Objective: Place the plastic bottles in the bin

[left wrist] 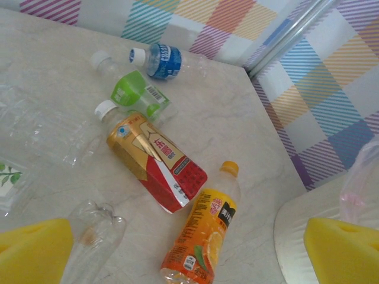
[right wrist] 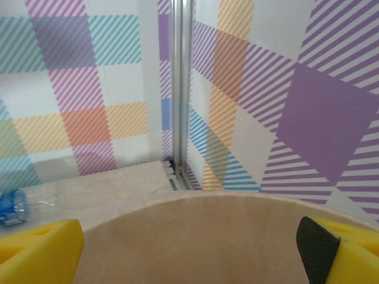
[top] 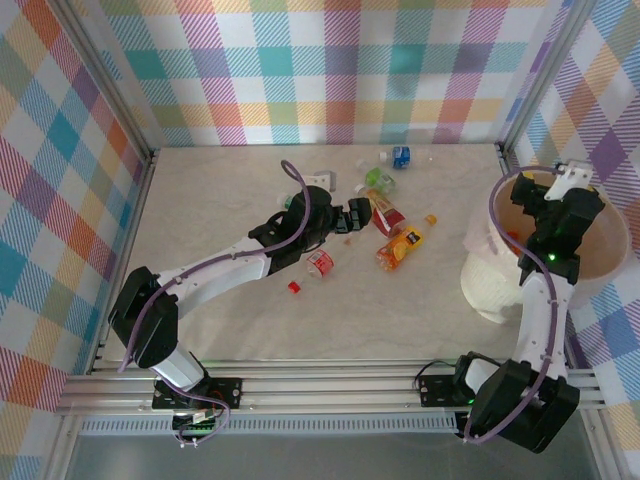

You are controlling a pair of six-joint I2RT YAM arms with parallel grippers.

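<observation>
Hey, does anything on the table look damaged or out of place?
Yes. A clear bottle low in the left wrist view is badly crumpled, and a small red piece lies loose on the table, not attached to any bottle.

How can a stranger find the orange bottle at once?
Start at the big cream bin on the right. Of the things lying left of it, the nearest is the orange bottle. It alone has an orange cap and an orange-fruit label, unlike the red-and-gold bottle beside it.
</observation>
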